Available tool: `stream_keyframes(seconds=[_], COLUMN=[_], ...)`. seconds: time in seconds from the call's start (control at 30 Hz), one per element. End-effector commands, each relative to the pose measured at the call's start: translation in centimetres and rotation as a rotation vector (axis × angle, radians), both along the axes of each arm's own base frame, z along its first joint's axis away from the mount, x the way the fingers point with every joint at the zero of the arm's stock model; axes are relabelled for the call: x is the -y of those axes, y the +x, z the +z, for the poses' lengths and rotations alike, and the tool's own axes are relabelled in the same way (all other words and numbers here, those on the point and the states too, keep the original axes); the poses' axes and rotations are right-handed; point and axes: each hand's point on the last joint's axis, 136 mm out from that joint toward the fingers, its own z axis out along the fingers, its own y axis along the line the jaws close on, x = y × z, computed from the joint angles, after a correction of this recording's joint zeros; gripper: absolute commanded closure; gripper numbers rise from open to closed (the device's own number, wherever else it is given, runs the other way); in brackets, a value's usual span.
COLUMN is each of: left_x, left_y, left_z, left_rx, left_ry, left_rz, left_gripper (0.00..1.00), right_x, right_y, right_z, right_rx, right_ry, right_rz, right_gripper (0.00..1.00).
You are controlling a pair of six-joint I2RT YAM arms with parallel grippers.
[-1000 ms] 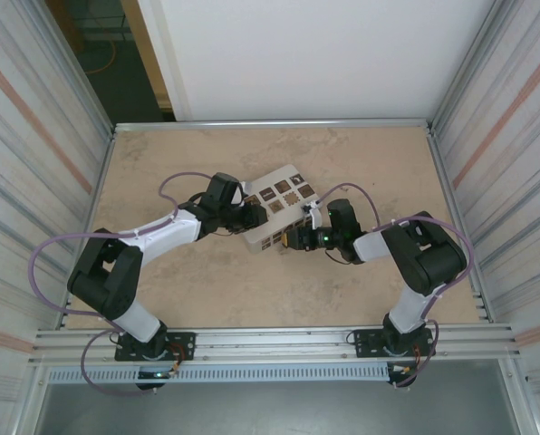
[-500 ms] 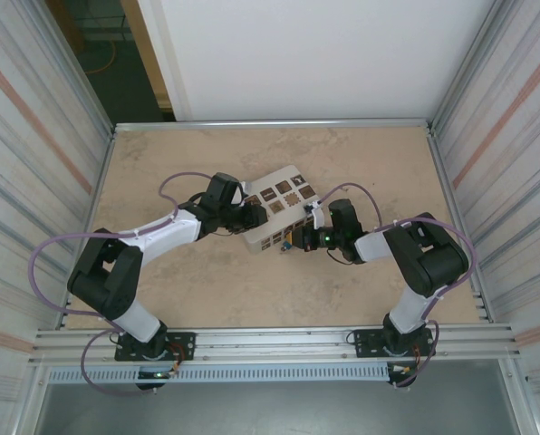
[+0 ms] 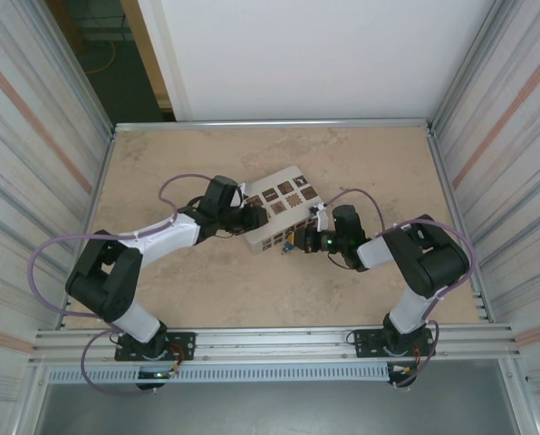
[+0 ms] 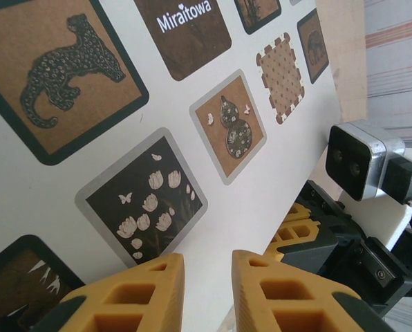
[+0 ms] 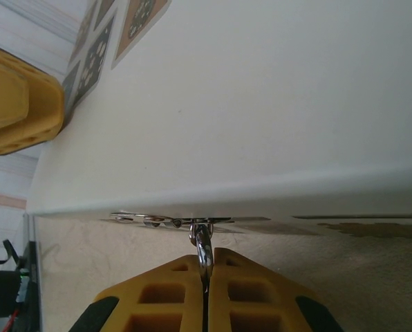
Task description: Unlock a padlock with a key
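Right gripper (image 5: 204, 280): clamping shut on key (image 5: 203, 249) at white box (image 5: 261, 104) lower edge.
Left gripper (image 4: 207, 290): hovering over box, narrowly parted, mid-tabletop (image 3: 361, 163).

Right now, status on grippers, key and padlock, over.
Left gripper nearly shut, fingers against white box. Right gripper shut on key at box's lower edge. Padlock tiny blue speck beside right gripper; engagement unclear.

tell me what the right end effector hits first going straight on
Likely the plain side of the white patterned box, just beyond the thin metal key pinched in the right end effector; depth is unclear.
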Motion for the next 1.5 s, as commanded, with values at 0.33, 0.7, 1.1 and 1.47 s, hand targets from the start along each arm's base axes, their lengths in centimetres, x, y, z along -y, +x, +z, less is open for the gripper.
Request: stream_keyframes(seconds=[0.33,0.7,1.1,1.47], left_x=[-2.4,-2.6,-2.8,-2.9], left_y=[-4.7,-5.0,-5.2,-5.3], left_z=[-6.7,-7.4,-7.8,-8.2], left_rx=[-0.177,-0.188,-0.197,-0.202], left_ry=[0.116,0.114,0.121,0.124], left_rz=[0.002,0.007,0.013,0.014], left_gripper=[0.75,0.75,0.75,0.75], right_x=[1.5,1.7,2.5,2.9], right_y=[3.5,3.6,5.1,6.7], right_z=[2.3,1.7,2.5,3.6], right_rx=[-0.073,-0.093,-0.116,-0.116], right_ry=[0.131,0.11,0.145,0.181], right_rz=[-0.183,-0.178,-0.269,-0.309], right_gripper=[0.94,0.92,0.92,0.93])
